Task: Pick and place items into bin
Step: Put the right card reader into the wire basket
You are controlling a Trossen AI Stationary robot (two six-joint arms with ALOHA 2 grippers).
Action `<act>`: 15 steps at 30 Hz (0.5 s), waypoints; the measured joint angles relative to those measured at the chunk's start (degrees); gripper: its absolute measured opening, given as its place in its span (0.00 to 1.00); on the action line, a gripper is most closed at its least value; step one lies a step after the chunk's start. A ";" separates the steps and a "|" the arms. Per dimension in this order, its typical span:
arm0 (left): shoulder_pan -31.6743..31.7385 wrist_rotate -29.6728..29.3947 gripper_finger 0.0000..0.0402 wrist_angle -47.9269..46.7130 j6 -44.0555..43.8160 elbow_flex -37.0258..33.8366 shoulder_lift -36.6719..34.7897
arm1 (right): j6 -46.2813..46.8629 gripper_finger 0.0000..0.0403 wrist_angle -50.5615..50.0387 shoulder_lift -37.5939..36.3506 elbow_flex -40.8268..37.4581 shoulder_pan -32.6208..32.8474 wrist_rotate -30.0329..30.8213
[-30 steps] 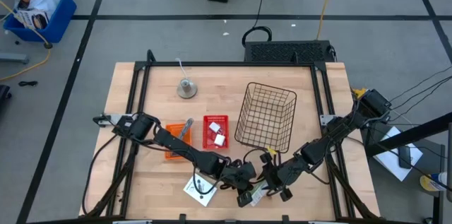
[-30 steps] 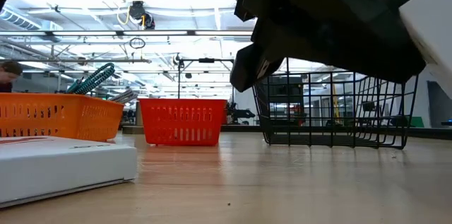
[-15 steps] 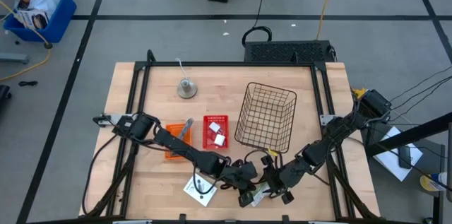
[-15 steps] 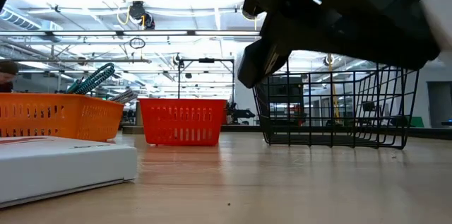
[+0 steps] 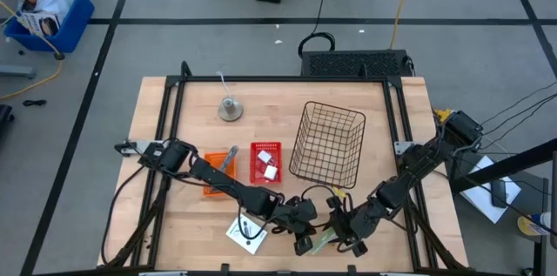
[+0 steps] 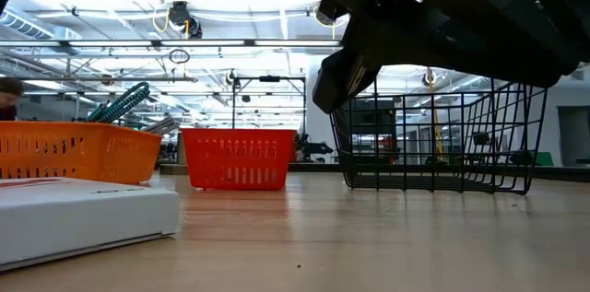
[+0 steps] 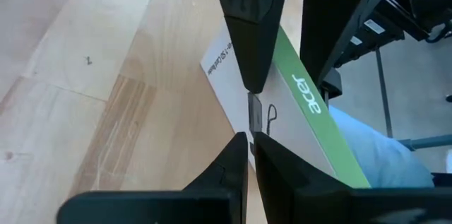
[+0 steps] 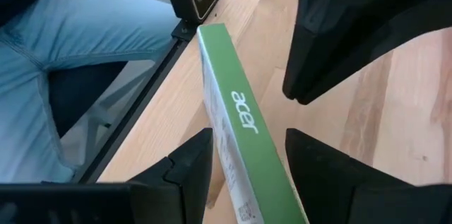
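A white card box with a green "acer" edge [image 8: 240, 104] [image 7: 311, 104] is up off the table near its near edge [image 5: 320, 241], between both grippers. My right gripper [image 8: 247, 146] [image 5: 342, 234] is part open, holding it. My left gripper [image 7: 250, 139] [image 5: 303, 226] is shut, with its tips at the box's white face. A second white card [image 5: 246, 231] [image 6: 83, 214] lies flat on the table. The grey and teal tools [image 6: 129, 103] stick out of the orange bin [image 5: 218, 174]. White blocks [image 5: 268, 166] lie in the red bin [image 6: 238, 157]. My right gripper pinches the card box across its thickness, one finger [image 8: 180, 164] on each broad face and the green edge [image 8: 265, 157] showing between them. The box is lifted clear and stands on edge. My left gripper's shut tips are at the box's white face [image 7: 229, 75]; whether they touch it I cannot tell.
A black wire basket [image 5: 329, 144] stands right of the red bin. The round grey bell [image 5: 230, 109] sits near the far edge. A person in jeans [image 8: 92, 47] sits close to the table's near edge. Bare wood lies along the far right.
My right gripper has moved toward the table's near edge and slightly right, taking the card box with it. The box's white face, seen at the low view's upper right a second ago, has slid out of that picture. My left arm has kept still.
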 joint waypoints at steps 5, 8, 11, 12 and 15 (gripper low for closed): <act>0.00 0.00 0.08 -0.02 -0.08 0.00 0.00 | 1.65 0.42 -0.63 0.00 0.00 0.07 0.11; 0.02 -0.02 0.08 -0.02 0.36 0.00 0.00 | 2.65 0.38 -1.57 0.00 0.00 0.09 0.09; 0.00 0.00 0.08 -0.04 0.36 0.00 0.00 | 2.82 0.30 -1.52 0.00 0.00 0.09 0.05; 0.00 0.00 0.08 -0.02 0.38 0.00 0.00 | 3.03 0.27 -1.56 0.00 0.00 0.09 0.02; 0.02 0.00 0.08 -0.02 0.35 0.00 0.00 | 4.05 0.14 -1.66 0.00 0.00 0.09 -0.22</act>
